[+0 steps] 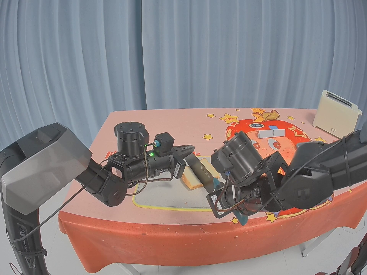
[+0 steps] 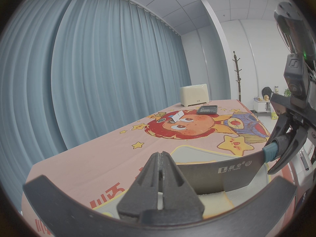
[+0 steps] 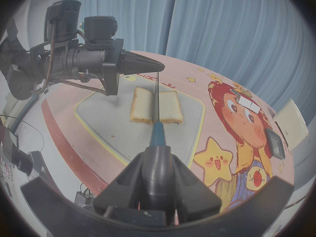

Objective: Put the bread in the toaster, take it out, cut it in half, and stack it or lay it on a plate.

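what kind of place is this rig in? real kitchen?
Probably a lab or office room staged as a kitchen: full curtains behind, a cartoon tablecloth, panelled ceiling, lone toaster.

**Bread** [image 3: 143,106]: one pale, brown-crusted slice lying flat on the grey cutting board [image 3: 108,116]. It is straight ahead of the right claw [image 3: 157,153] and just below the tip of the left claw [image 3: 159,65].

**Knife** [image 3: 158,136]: its teal handle is clamped in the right claw. The broad dark blade stands on edge across the middle of the slice, with its far end under the left claw.

**Toaster** [image 1: 336,113]: cream and upright, well beyond the right claw at the far corner of the worktop [image 1: 172,123].

**Plate** [image 3: 275,143]: a dark tray near the toaster.
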Motion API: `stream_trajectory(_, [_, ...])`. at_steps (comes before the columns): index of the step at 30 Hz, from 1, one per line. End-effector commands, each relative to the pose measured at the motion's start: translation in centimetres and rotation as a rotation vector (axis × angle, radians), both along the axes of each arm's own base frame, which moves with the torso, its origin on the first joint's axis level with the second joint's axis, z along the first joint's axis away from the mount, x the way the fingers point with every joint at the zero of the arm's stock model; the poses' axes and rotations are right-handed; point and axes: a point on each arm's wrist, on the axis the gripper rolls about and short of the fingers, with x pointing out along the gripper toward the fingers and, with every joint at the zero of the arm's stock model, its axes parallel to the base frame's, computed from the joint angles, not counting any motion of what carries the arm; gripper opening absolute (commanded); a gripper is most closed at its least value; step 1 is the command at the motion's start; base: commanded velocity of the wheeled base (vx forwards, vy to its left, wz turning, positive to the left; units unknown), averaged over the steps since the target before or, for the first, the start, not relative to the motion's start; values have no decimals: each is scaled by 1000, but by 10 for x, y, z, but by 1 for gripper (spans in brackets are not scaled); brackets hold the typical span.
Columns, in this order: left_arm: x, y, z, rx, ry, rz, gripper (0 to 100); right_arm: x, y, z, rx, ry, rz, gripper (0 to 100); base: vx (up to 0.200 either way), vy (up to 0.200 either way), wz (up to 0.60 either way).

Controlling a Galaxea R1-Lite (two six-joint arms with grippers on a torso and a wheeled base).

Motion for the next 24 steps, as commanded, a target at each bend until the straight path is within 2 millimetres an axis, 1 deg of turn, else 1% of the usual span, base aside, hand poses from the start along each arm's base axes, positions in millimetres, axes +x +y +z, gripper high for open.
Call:
stream_trajectory(1, [-2, 1, 3, -2, -2, 1, 0, 1, 1, 4, 9, -6, 1, 0, 0, 0, 0])
stream_trajectory(5, [-3, 5, -6, 11, 19, 7, 0, 2, 0, 15, 39, -31, -1, 0, 0, 0, 0])
stream_trajectory(6, [-3, 5, -7, 11, 19, 7, 0, 2, 1, 15, 38, -30, -1, 0, 0, 0, 0])
stream_trajectory(8, [-2, 4, -15, 24, 35, 6, 0, 2, 1, 12, 31, -24, -1, 0, 0, 0, 0])
stream_trajectory(10, [-2, 5, -16, 27, 37, 6, 0, 2, 1, 11, 28, -22, -1, 0, 0, 0, 0])
stream_trajectory(11, [-2, 3, -15, 25, 32, 3, 0, 2, 0, 7, 16, -10, 0, 0, 0, 0, 0])
stream_trajectory(15, [-1, 2, -4, 6, 9, 2, 0, 2, 1, -8, -18, 20, -2, 0, 0, 0, 0])
stream_trajectory(18, [-1, 2, 2, -2, -6, 2, 0, 2, 1, -5, -13, 15, -1, 0, 0, 0, 0])
stream_trajectory(20, [-5, 7, 19, -20, -39, 9, 0, 2, 1, 0, -1, 3, -2, 0, 0, 0, 0])
stream_trajectory(24, [-12, 16, 40, -38, -74, 21, 0, -1, -2, 8, 17, -11, 1, 0, 0, 0, 0])
